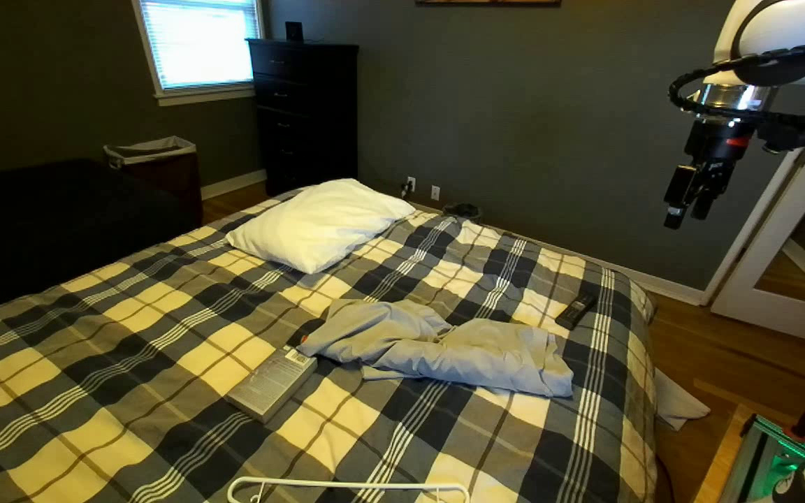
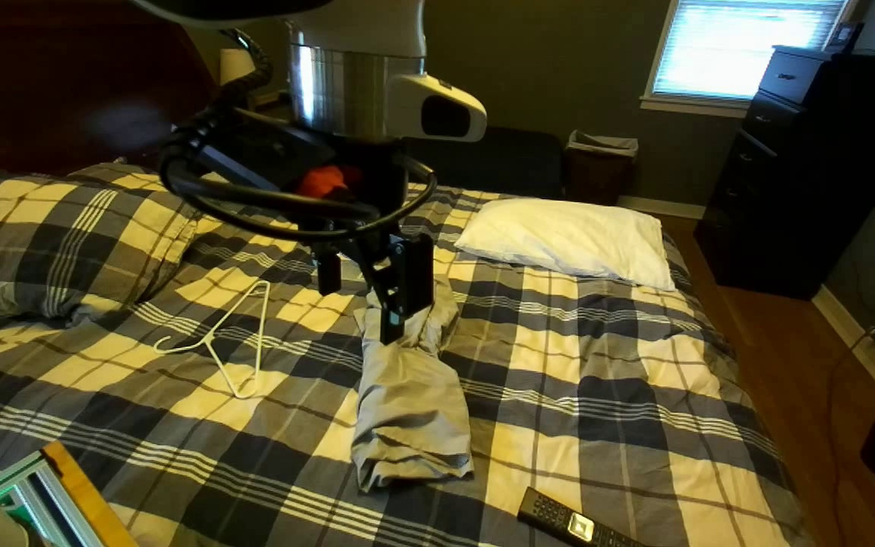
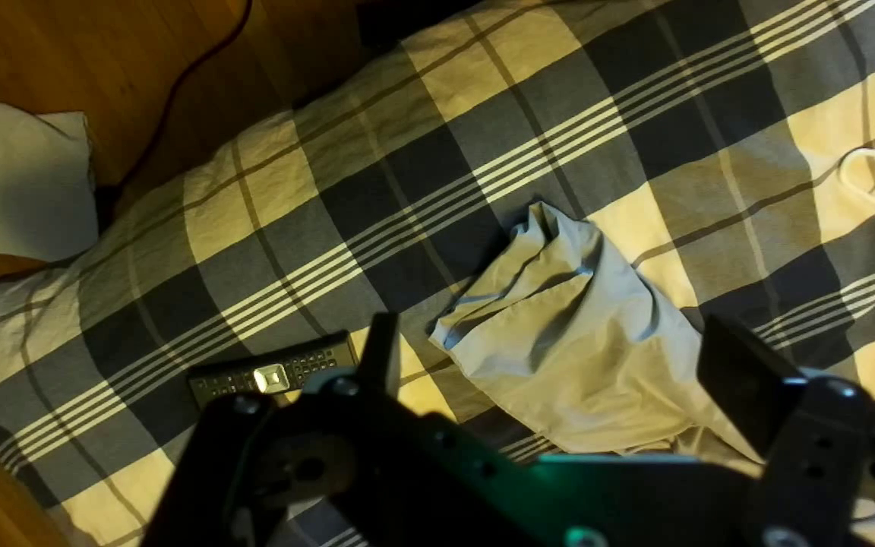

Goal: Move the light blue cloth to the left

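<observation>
Currently, the hand [image 2: 360, 305] is hanging high above the cover [image 2: 604, 365], well apart from the cloth [image 1: 430, 353]. Its fingers [image 3: 383, 351] are standing wide apart and are holding nothing. The cloth is lying loosely bunched on the cover, between the box [image 1: 273, 384] and the remote [image 1: 576, 311]. One end is resting just beside the box; contact there is not showing clearly.

Probably, the task is standing at the approach step, with grasping and shifting both pending. The next move is calling for aligning the fingers across a raised fold, lowering the hand, and closing on the cloth. In the wrist view, the end nearest the remote is appearing between the fingers and is likely offering the grip.

Caution: lowering too far is risking a pinch of the cover. Left is probably running toward the hanger [image 1: 350, 483], though no reference is being given; lifting before shifting is likely helping the cloth clear it.
</observation>
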